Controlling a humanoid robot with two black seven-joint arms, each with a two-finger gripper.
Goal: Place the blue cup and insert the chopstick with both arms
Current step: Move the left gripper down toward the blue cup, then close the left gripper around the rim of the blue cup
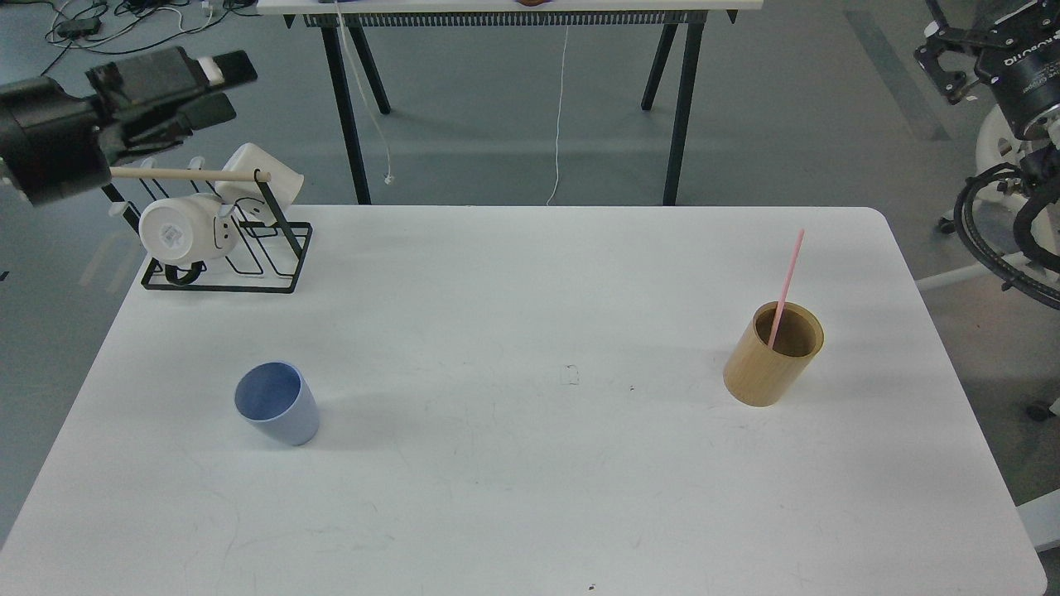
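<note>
Blue cup (277, 403) 1 | chopstick (786, 288) 1 | mugs (180, 229) 2 | left gripper (225, 89) unclenched | right gripper (944, 62) unclear

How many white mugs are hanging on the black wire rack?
2. One white mug hangs at the front of the black wire rack, its base facing the camera; the other white mug hangs behind it. Others may be hidden behind my left arm.

grey floor (497, 149), black-legged table (675, 99)

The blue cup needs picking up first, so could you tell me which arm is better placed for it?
Probably the left. The blue cup stands upright on the table's left side, and the left end effector hovers above that side, while the right end effector is far right.
</note>
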